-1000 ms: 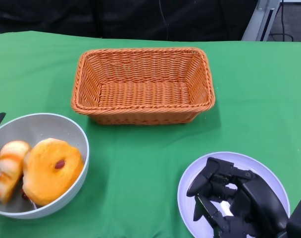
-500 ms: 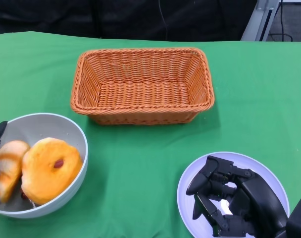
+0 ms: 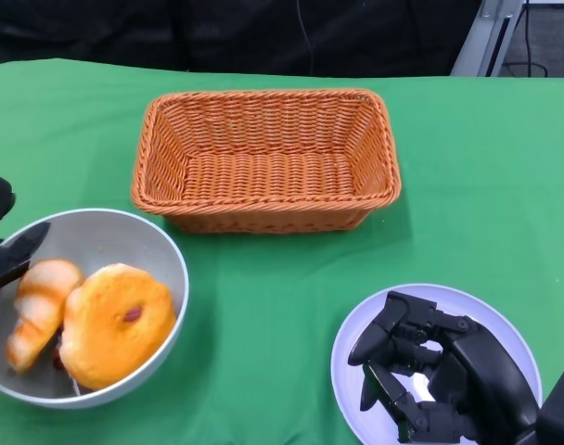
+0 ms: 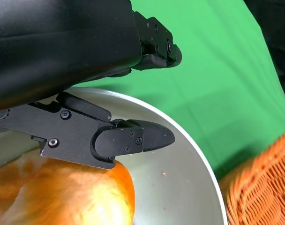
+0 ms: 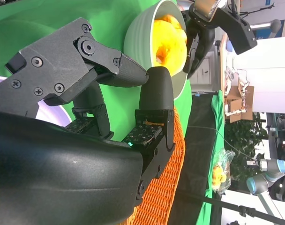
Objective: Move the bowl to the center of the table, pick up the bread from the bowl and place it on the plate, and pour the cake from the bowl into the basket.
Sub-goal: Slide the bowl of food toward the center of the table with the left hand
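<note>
Table's edge: left hand [image 3: 4, 243] mostly cropped

A grey round bowl [image 3: 161, 255] sits at the table's left edge, holding a striped bread roll [image 3: 41, 311] beside a round orange cake [image 3: 115, 324]. Behind it stands an orange rectangular wicker basket [image 3: 266, 158]; a pale lavender plate [image 3: 430, 301] lies at the front right.

A bright green cloth is covering the worktop [image 3: 263, 306]. The woven basket [image 3: 266, 158] is showing orange, the bowl [image 3: 124, 232] pale grey, the plate [image 3: 356, 334] lavender-white, the cake [image 3: 115, 324] golden-orange, the bread [image 3: 41, 311] orange-and-cream striped.
</note>
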### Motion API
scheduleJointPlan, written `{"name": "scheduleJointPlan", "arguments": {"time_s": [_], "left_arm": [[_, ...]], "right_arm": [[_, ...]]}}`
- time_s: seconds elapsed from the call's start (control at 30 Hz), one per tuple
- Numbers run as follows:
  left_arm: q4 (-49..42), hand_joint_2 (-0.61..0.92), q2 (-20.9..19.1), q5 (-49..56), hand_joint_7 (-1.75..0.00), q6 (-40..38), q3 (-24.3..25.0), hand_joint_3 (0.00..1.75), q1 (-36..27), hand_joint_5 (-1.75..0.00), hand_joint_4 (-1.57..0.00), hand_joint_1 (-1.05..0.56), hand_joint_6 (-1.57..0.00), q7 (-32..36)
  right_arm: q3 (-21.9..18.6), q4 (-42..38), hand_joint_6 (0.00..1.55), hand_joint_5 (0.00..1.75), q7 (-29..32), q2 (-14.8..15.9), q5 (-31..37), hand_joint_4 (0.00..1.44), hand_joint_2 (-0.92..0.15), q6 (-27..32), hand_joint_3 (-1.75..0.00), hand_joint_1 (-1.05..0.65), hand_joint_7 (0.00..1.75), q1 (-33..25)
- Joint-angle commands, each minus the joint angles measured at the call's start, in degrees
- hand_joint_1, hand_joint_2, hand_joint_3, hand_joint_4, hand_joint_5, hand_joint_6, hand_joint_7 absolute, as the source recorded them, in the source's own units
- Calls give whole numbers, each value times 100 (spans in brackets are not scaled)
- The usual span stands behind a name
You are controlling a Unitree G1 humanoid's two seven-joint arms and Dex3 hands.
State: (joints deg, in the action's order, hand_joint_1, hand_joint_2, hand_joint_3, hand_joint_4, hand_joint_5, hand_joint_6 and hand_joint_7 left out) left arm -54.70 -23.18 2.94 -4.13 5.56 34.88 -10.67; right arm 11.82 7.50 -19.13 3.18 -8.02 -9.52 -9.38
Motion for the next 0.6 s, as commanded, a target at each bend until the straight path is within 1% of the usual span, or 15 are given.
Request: {"name": "scheduleJointPlan", "arguments": {"time_s": [0.03, 0.1, 0.2, 0.3, 0.37, 0.6], "left_arm": [[460, 92, 87, -340, -2, -177, 186, 48, -280, -2, -18, -54, -18, -232], [696, 92, 128, -470, -2, -341, 251, 47, -367, -2, -17, -55, -19, -264], [1119, 92, 238, -698, 0, -696, 350, 48, -503, 0, -12, -58, -13, -308], [1404, 92, 298, -774, 0, -930, 351, 49, -588, 0, -11, -59, -11, -326], [1501, 92, 341, -821, 0, -1014, 335, 50, -613, 0, -8, -60, -7, -394], [1677, 92, 512, -1121, 0, -1491, 449, 51, -582, 0, -2, -57, -4, -456]], "right_arm": [[-54, -6, 73, 157, -1, 31, -2, 73, -56, -64, -99, -19, 130, -3], [-57, -20, 73, 157, -8, 33, 0, 73, -56, -92, -99, -18, 130, 0], [-54, 20, 73, 156, 5, 36, 0, 73, -57, -40, -99, -18, 130, -16], [-49, 31, 73, 156, 7, 37, 3, 73, -57, -32, -98, -17, 130, -22], [-43, 17, 72, 156, 1, 42, 22, 73, -57, -73, -98, -18, 130, -18], [-35, 25, 72, 156, 25, 26, 23, 73, -58, -30, -96, -18, 130, -22]]}}
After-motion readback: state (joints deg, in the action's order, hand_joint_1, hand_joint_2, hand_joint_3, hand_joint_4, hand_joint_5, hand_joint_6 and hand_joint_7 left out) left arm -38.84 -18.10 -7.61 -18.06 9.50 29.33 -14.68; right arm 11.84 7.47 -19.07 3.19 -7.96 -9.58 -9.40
